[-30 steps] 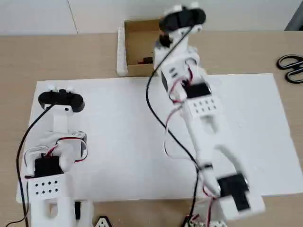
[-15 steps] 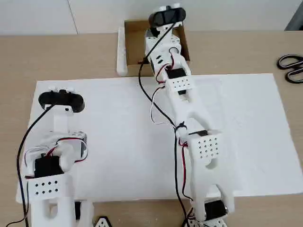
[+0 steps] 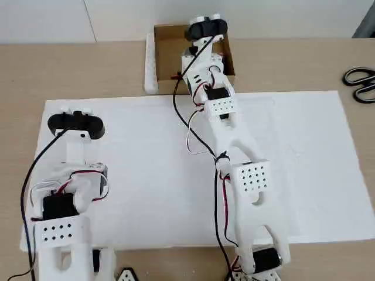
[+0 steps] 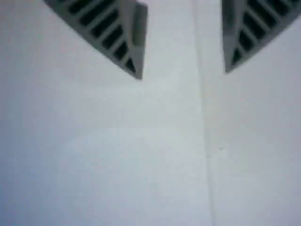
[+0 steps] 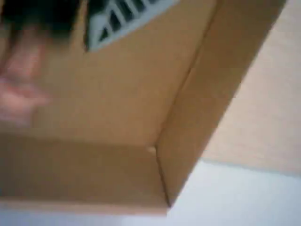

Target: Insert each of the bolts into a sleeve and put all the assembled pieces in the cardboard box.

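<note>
The cardboard box (image 3: 166,30) stands at the table's far edge, just beyond the white sheet (image 3: 146,170). My right gripper (image 3: 200,54) hangs over the box, with its arm stretched out across the sheet. In the right wrist view a box wall (image 5: 207,89) and inner corner are close, and a blurred dark and pinkish thing (image 5: 21,89) is up at the gripper's fingers. A small dark and red piece (image 3: 177,76) shows in the box beside the arm. My left gripper (image 4: 183,63) is open, pointing down at bare white sheet on the left, and holds nothing.
A white strip (image 3: 151,64) leans along the box's left side. Black scissors (image 3: 360,83) lie at the far right of the wooden table. The left arm (image 3: 73,126) stands over the sheet's left part.
The right arm swung left from beside the box and stretched out over it; in the last half second it barely shifted. The left arm has not moved.
</note>
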You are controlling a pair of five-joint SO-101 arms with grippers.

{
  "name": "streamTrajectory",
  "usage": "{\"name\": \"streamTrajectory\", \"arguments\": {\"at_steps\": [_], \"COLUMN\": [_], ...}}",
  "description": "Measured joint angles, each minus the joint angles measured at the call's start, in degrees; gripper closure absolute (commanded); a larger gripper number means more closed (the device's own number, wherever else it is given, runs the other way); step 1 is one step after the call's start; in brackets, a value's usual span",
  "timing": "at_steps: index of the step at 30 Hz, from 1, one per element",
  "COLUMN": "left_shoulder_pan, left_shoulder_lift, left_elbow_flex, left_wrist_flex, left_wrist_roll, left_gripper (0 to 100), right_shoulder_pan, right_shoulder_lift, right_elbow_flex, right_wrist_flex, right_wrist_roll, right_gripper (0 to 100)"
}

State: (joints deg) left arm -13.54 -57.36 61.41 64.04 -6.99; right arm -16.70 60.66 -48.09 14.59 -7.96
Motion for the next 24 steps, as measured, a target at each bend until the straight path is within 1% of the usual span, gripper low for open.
{"name": "streamTrajectory", "arguments": {"at_steps": [5,8,10,13,18,24], "left_shoulder_pan": [0.0,0.0,0.0,0.0,0.0,0.0], "left_shoulder_lift": [0.0,0.0,0.0,0.0,0.0,-1.4], "left_elbow_flex": [0.0,0.0,-0.6,-4.9,-13.8,-23.6], "left_wrist_flex": [0.0,0.0,0.0,1.8,6.9,17.4], "left_wrist_roll": [0.0,0.0,0.0,0.0,0.0,0.0], "left_gripper": [89,89,89,89,89,89], "right_shoulder_pan": [0.3,0.4,0.5,0.8,0.9,0.9], "right_shoulder_lift": [-0.1,-1.0,-3.2,-8.9,-21.9,-40.7], "right_elbow_flex": [-1.4,-1.4,-1.4,-1.4,-1.4,-1.5], "right_wrist_flex": [0.4,2.5,4.7,8.3,17.3,34.0], "right_wrist_roll": [0.0,-0.1,-0.1,-0.1,-0.1,-0.1], "right_gripper": [84.9,84.9,84.9,84.9,84.9,84.7]}}
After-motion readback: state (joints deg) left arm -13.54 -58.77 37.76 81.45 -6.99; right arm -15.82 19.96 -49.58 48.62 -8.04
